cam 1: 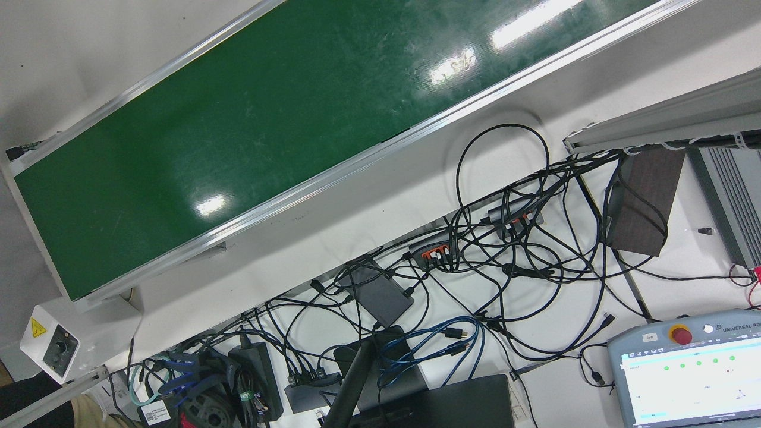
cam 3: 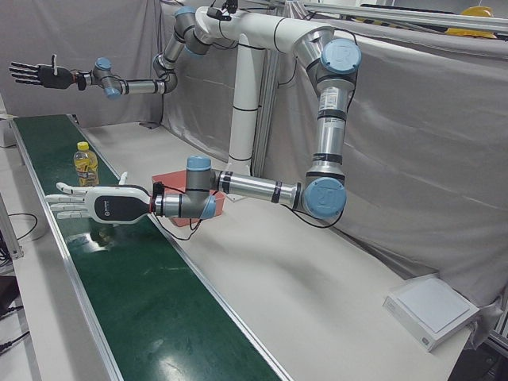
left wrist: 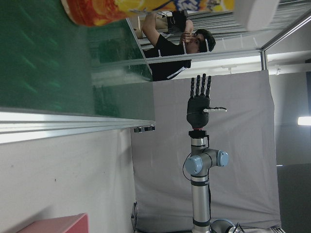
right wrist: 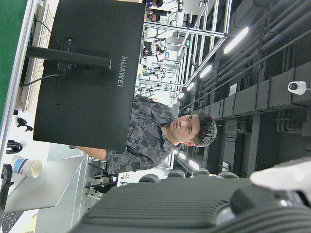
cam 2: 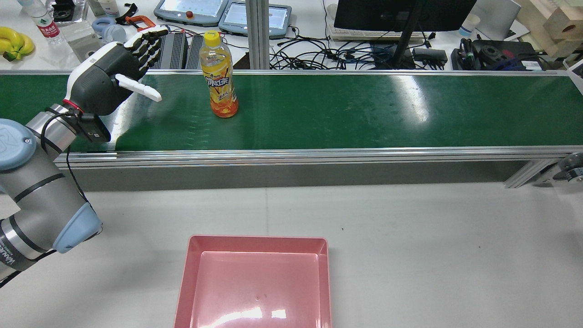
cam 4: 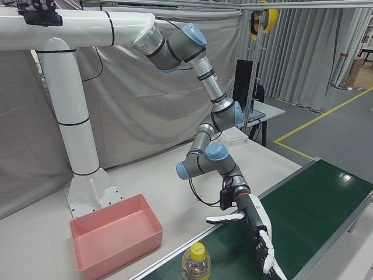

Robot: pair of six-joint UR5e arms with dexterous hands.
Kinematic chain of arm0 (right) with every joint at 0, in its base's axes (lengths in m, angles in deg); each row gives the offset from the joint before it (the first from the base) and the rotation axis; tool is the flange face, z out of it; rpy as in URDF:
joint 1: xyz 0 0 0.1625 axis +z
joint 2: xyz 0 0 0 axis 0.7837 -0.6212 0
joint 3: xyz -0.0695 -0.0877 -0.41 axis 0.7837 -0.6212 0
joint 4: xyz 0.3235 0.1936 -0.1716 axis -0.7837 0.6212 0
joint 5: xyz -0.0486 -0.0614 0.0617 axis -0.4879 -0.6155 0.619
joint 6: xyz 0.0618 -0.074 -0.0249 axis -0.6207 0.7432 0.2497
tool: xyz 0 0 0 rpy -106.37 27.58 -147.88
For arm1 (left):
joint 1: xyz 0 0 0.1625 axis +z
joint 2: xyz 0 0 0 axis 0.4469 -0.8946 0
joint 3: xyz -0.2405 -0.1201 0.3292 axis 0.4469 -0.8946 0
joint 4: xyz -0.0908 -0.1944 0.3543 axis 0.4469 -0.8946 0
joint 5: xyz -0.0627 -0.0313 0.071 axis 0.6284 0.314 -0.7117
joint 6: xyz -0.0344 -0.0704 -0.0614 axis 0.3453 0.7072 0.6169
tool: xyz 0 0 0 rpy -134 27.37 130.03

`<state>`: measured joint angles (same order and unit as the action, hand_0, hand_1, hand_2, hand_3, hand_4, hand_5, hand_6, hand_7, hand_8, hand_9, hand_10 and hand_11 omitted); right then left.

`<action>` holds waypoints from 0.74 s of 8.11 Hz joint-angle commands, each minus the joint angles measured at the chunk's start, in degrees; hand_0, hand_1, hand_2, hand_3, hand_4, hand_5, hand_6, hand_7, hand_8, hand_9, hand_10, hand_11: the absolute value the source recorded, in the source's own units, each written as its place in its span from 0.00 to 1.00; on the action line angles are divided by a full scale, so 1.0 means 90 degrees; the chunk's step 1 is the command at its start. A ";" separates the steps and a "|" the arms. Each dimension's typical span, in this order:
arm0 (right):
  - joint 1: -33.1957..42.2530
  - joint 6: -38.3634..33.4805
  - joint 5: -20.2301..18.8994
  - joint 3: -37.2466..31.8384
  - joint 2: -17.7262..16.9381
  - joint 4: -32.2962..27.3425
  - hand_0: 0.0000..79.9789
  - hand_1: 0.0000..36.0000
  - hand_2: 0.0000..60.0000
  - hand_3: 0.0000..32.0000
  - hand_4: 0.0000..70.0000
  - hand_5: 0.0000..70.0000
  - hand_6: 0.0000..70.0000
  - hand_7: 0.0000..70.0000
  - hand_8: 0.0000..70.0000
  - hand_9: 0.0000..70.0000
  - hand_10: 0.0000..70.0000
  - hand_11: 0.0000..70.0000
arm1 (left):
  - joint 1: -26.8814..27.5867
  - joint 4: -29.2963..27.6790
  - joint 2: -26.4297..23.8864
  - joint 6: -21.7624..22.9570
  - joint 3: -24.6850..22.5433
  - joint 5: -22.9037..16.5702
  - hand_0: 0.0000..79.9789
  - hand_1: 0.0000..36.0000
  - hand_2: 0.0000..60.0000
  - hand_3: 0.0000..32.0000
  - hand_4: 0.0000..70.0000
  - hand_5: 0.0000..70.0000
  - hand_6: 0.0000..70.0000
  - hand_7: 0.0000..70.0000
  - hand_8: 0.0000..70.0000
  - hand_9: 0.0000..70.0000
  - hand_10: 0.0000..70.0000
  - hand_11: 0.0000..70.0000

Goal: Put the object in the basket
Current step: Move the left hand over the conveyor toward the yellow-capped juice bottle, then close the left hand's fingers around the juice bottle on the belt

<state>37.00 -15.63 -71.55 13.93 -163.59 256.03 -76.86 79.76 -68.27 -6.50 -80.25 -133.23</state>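
One orange-drink bottle [cam 2: 220, 77] stands upright on the green conveyor belt [cam 2: 346, 109], well apart from the pink basket [cam 2: 257, 282], which sits on the white counter [cam 2: 432, 246] on the near side of the belt. The left hand [cam 2: 114, 73] hovers over the belt just left of the bottle, fingers [cam 2: 148, 43] spread wide and holding nothing. The right hand [cam 3: 36, 75] is raised high, its fingers spread too. Beyond the belt lie tangled cables [cam 2: 319, 50], a monitor [cam 2: 401, 11] and bananas [cam 2: 13, 43].

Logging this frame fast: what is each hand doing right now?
Left hand: open, holding nothing, beside the bottle.
Right hand: open, raised, empty.
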 commanded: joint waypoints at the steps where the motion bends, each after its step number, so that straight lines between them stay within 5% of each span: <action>1: 0.0000 0.0000 0.0000 0.0000 0.0000 0.0000 0.00 0.00 0.00 0.00 0.00 0.00 0.00 0.00 0.00 0.00 0.00 0.00 | 0.0122 0.0065 -0.0152 -0.0194 0.0025 0.0000 0.88 0.35 0.00 0.00 0.03 0.37 0.00 0.00 0.00 0.00 0.00 0.01; 6: 0.0000 0.0000 0.0000 0.0000 0.0000 0.0000 0.00 0.00 0.00 0.00 0.00 0.00 0.00 0.00 0.00 0.00 0.00 0.00 | 0.0161 0.0056 -0.0560 -0.0165 0.0452 -0.0039 0.87 0.34 0.00 0.00 0.05 0.41 0.00 0.00 0.00 0.00 0.00 0.03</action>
<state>37.00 -15.63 -71.54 13.93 -163.59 256.03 -75.38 80.56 -71.02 -8.15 -79.45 -133.37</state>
